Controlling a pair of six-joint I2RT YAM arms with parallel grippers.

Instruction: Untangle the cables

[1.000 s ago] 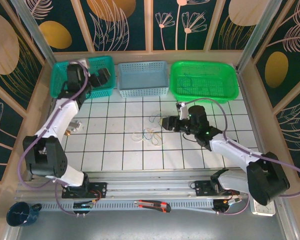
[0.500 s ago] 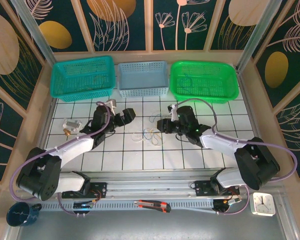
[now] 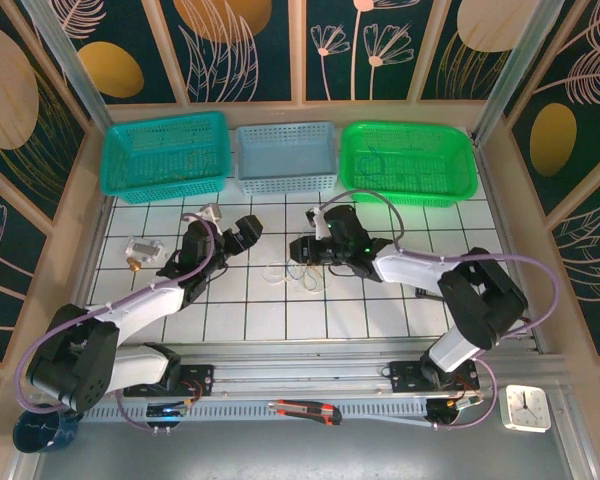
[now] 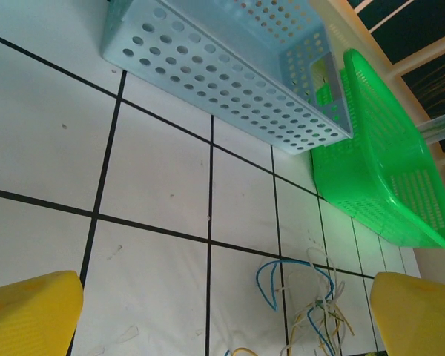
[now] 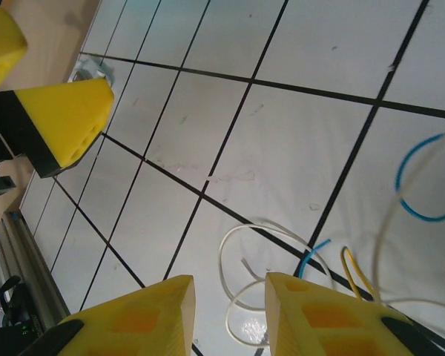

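Cables [image 3: 295, 270] lie loose on the desk, well toward the arm bases from the pale-blue basket [image 3: 286, 158], under its right half. Vs 0.5 s ago: R gripper [image 3: 302, 247] slid left, now btwn basket and bundle. Its jaws are a slit apart, white loop under the gap, prob. not pinched. L gripper [image 3: 248, 232], off basket's left corner, barely shifted, jaws wide apart. 1 s ago it hung beyond basket's left end. Bundle unmoved, so still tangled.

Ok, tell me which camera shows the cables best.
Top external: the cables lie whole on the tiles, though small. The wrist views show strands closer and clearer, but cropped at the frame edges.
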